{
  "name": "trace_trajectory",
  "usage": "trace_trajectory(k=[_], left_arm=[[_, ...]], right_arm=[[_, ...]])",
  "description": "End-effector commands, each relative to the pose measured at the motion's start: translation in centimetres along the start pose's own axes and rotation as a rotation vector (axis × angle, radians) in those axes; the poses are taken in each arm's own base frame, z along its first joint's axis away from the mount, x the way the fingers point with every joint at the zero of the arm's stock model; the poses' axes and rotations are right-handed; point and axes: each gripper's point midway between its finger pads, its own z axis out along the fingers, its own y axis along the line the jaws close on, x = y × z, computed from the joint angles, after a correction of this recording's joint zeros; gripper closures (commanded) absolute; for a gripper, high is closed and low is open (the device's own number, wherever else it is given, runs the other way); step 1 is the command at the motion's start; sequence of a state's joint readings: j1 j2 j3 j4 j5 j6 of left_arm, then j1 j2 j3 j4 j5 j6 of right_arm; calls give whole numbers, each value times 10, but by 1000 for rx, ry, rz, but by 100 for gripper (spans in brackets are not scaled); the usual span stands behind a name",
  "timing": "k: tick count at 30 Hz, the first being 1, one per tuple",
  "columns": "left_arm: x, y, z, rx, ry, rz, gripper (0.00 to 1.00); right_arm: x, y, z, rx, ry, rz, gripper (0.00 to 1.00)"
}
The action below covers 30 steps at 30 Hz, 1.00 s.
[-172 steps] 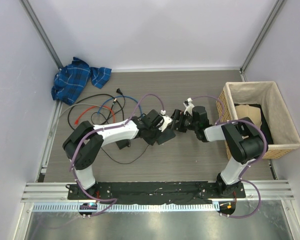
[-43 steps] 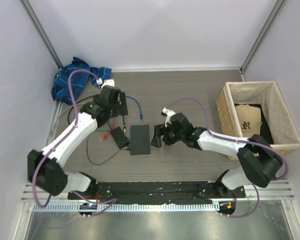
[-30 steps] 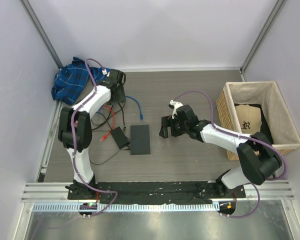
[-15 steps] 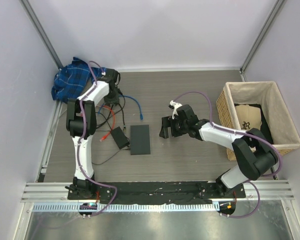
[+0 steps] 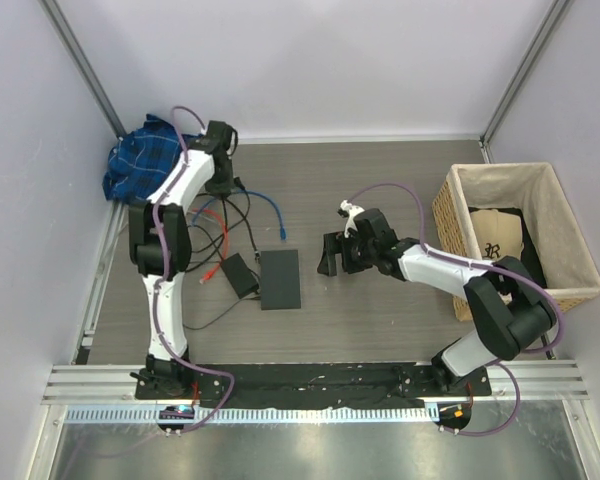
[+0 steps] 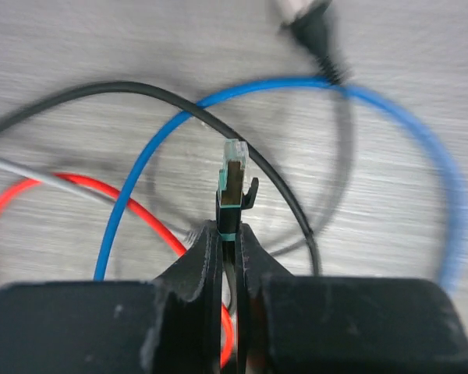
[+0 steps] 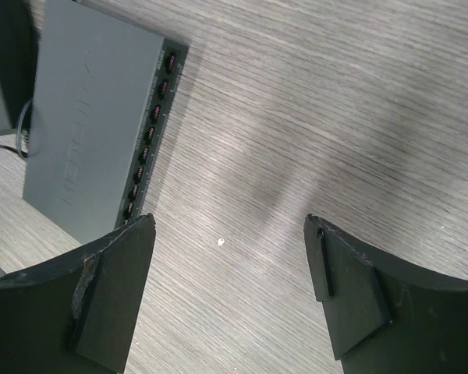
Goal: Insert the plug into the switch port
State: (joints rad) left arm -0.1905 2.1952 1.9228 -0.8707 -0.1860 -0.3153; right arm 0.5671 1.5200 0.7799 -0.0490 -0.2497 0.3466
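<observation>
The left gripper (image 6: pixel 228 234) was pinched shut on the plug (image 6: pixel 234 181), a clear-tipped connector with a black boot. It held the boot between its fingertips, with the clear tip sticking out past them. In the top view this gripper (image 5: pixel 218 176) sat near the far-left corner of the tabletop (image 5: pixel 380 180), just beside the blue plaid cloth (image 5: pixel 140 162). It was above a tangle of cables made up of a blue cable (image 6: pixel 132 195), a red cable (image 6: pixel 31 185) and a black cable (image 6: pixel 140 89). Whether the plug cleared these cables could not be told.

The switch (image 5: pixel 280 279) lay flat nearer the middle of the tabletop, well apart from the held plug. The black adapter brick (image 5: pixel 238 272) lay just beside its left edge. In the right wrist view, the row of ports (image 7: pixel 150 132) ran along the switch (image 7: pixel 78 125) edge that faced the right gripper. Bare wood-grain surface lay beside that edge.

The right gripper (image 7: pixel 228 226) had its jaws spread wide and held nothing. Only bare tabletop showed between its fingers (image 7: pixel 113 284). From above, the right gripper (image 5: pixel 330 256) sat near the switch's right edge without touching it.

A wicker basket (image 5: pixel 500 172) stood against the right edge of the tabletop with a tan cap (image 5: pixel 495 240) inside. The far middle of the tabletop, between the cable tangle and the basket, lay open.
</observation>
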Motion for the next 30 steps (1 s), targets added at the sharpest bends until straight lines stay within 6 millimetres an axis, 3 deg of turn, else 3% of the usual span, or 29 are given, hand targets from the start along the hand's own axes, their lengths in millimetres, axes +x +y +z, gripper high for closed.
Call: trace_trajectory(k=[1, 3, 4, 6, 9, 10, 11, 12, 13, 15, 16, 18, 19, 21, 22, 24, 25, 30], left_arm=[[-93, -6, -158, 138, -397, -82, 100], [-120, -10, -218, 205, -551, -118, 100], [-127, -12, -239, 237, -597, -147, 100], [-145, -17, -301, 346, -733, -177, 100], [-156, -29, -373, 519, -887, -208, 100], [-148, -35, -410, 615, -942, -187, 99], [-142, -41, -408, 652, -932, -197, 99], [-144, -45, -426, 704, -989, -199, 98], [-128, -52, -431, 765, -972, -184, 98], [-120, -62, -440, 863, -975, -207, 98], [-106, -68, -429, 891, -933, -215, 98], [-96, -79, -429, 972, -913, -229, 98], [-86, -86, -407, 970, -857, -235, 98], [-76, -90, -400, 982, -837, -248, 98], [-66, -95, -377, 965, -784, -260, 98], [-59, -100, -368, 978, -759, -282, 98], [-51, -104, -353, 971, -722, -292, 98], [-37, -122, -344, 1028, -656, -300, 98]], right_arm=[[-43, 19, -19, -45, -120, -25, 15], [-47, 21, -23, -40, -130, -32, 15], [-55, 24, -29, -42, -153, -39, 15], [-60, 24, -35, -29, -171, -47, 15], [-72, 27, -48, -21, -221, -60, 15], [-75, 27, -50, -15, -236, -67, 15], [-79, 28, -56, -17, -255, -72, 15], [-80, 29, -58, -16, -266, -76, 15], [-81, 29, -59, -17, -275, -80, 15], [-89, 34, -67, -35, -314, -101, 15], [-91, 37, -69, -44, -327, -110, 15], [-99, 44, -77, -69, -366, -138, 15], [-101, 47, -80, -77, -374, -147, 16], [-119, 61, -92, -125, -452, -180, 16], [-125, 66, -97, -144, -478, -190, 16], [-140, 83, -110, -213, -547, -212, 16], [-145, 89, -113, -239, -566, -219, 16], [-181, 130, -135, -399, -698, -269, 15]])
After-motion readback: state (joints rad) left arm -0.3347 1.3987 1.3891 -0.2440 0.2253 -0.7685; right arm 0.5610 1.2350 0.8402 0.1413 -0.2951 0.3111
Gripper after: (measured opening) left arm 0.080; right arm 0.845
